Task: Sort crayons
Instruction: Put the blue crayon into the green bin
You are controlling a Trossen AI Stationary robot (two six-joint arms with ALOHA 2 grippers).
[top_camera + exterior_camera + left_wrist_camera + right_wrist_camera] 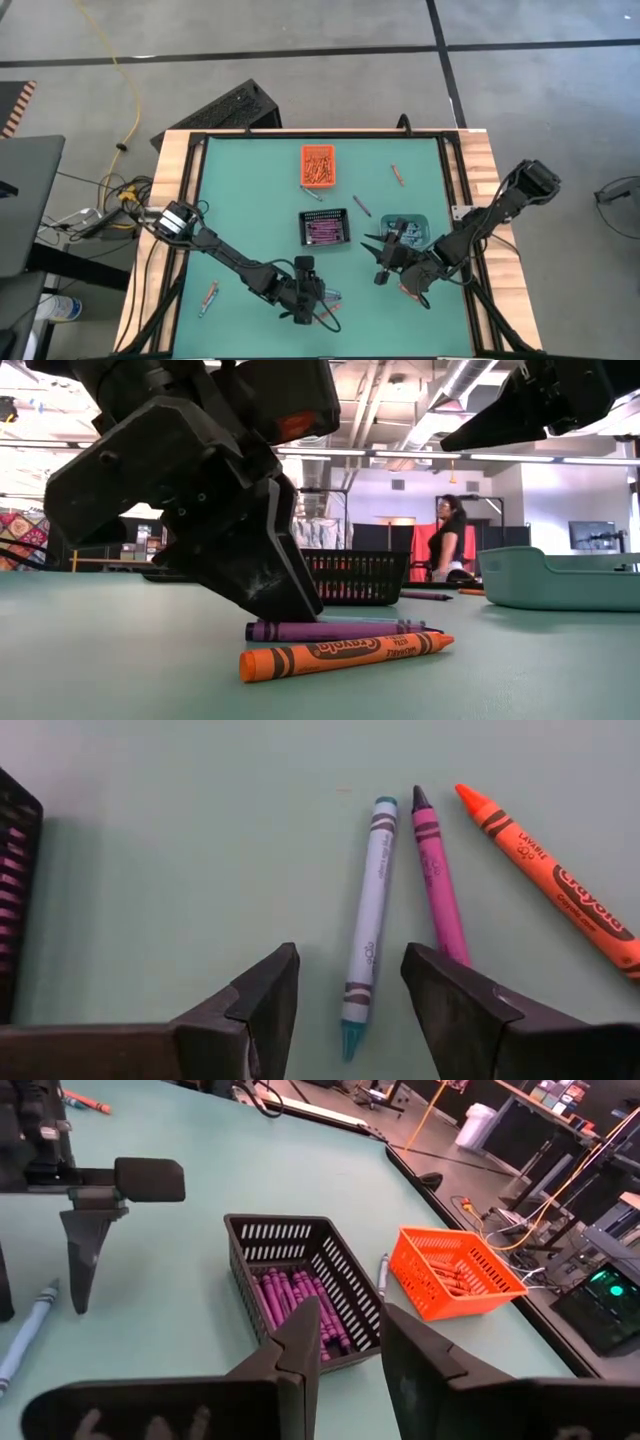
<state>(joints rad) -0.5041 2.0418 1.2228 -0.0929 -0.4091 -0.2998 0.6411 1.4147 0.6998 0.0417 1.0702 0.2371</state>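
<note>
Low and left of centre in the high view, the left gripper (345, 1010) stands spread over three crayons on the tabletop (250, 190): its fingers straddle the blue crayon (368, 920), with purple (438, 880) and orange (545, 870) beside it. The pick is under way; next it must lower and close on blue alone. At lower right, the right gripper (345, 1345) hangs part-open and empty, facing the black bin (300, 1285).

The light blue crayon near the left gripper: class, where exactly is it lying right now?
In the left wrist view the light blue crayon lies on the table between the open left gripper's fingers, beside the purple crayon.
</note>
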